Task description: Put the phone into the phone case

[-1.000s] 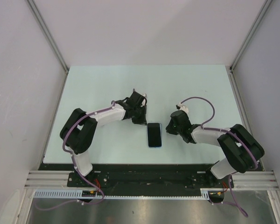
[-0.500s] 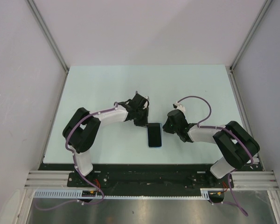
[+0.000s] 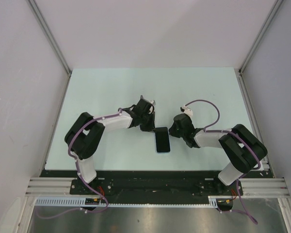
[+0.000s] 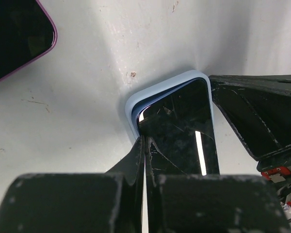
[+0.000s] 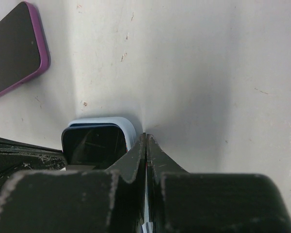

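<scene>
Top external view: we list one phone, dark screen up, lying flat on the pale table between the two arms, its long axis slightly skewed. The left end effector is at the phone's far-left corner, and the right end effector is just beside its far-right side. Left wrist view: we see the phone inside a light-blue phone case, with the rim wrapping the visible end. A strip of the case's inner wall is exposed at one corner. The left fingers are pressed together with nothing between them, their tips touching the phone's long edge at that corner. Right wrist view: the right fingers are likewise closed flat against each other and grip nothing, their tips just beside the case's rounded corner. We also enter a second, purple-edged phone, which lies apart on the table in both wrist views.
</scene>
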